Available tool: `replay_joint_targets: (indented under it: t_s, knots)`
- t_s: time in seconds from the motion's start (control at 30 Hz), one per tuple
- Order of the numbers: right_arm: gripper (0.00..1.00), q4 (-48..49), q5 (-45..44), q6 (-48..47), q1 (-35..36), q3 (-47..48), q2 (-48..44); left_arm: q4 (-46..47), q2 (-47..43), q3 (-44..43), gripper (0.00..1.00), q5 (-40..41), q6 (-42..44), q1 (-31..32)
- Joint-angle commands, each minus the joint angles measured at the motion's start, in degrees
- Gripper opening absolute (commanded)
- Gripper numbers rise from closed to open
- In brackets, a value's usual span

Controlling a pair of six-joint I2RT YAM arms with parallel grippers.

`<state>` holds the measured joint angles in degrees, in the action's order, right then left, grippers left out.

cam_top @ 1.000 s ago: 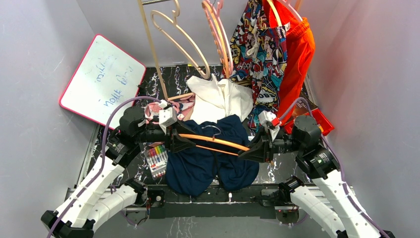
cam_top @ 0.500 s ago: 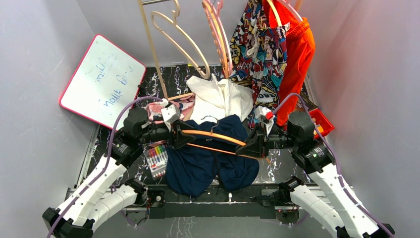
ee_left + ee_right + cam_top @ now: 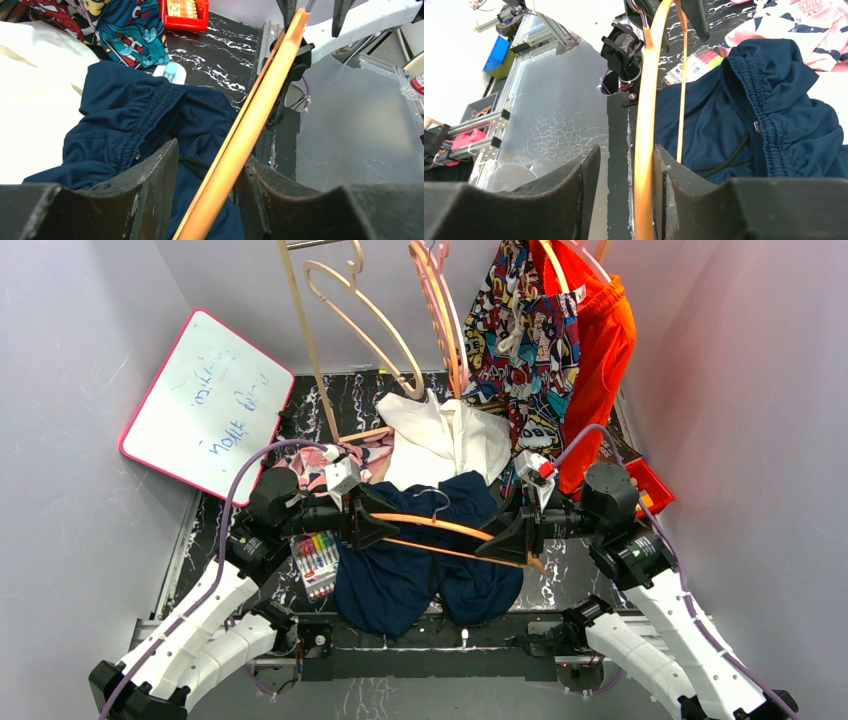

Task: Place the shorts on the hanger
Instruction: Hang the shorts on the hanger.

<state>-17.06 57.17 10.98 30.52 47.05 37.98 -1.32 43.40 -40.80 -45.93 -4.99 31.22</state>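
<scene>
The navy shorts [image 3: 420, 575] lie crumpled on the table between my arms, waistband up; they also show in the left wrist view [image 3: 130, 120] and the right wrist view [image 3: 774, 115]. The orange-tan hanger [image 3: 440, 524] spans above them, its hook toward the back. My left gripper [image 3: 385, 525] is closed on the hanger's left end [image 3: 250, 125], holding the bar between its fingers. My right gripper [image 3: 492, 545] is open around the right end [image 3: 644, 125], which touches only one finger.
A marker box [image 3: 315, 560] lies left of the shorts. A white garment [image 3: 445, 440] and a pink striped one [image 3: 350, 455] lie behind. Comic-print shorts [image 3: 525, 330], orange shorts [image 3: 600, 340] and pale hangers [image 3: 350, 310] hang at the back. A whiteboard [image 3: 205, 405] leans at left and a red box [image 3: 650, 485] sits at right.
Both grippers have drawn slightly closer together. The hanger's right end has sunk and now pokes out lower past the right gripper, so the hanger lies more tilted over the shorts.
</scene>
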Motion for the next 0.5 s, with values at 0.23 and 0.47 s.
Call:
replay_joint_targets:
  t_s: [0.23, 0.47]
  knots:
    - [0.57, 9.58, -0.09, 4.22, 0.41, 4.51, 2.66, 5.47, -0.74, -1.02, 0.0, -2.77, -3.33, -0.11]
    - [0.69, 12.65, -1.22, 6.65, 0.69, 5.17, 6.33, 9.89, -0.59, -0.46, 0.0, -1.38, -6.74, -0.16]
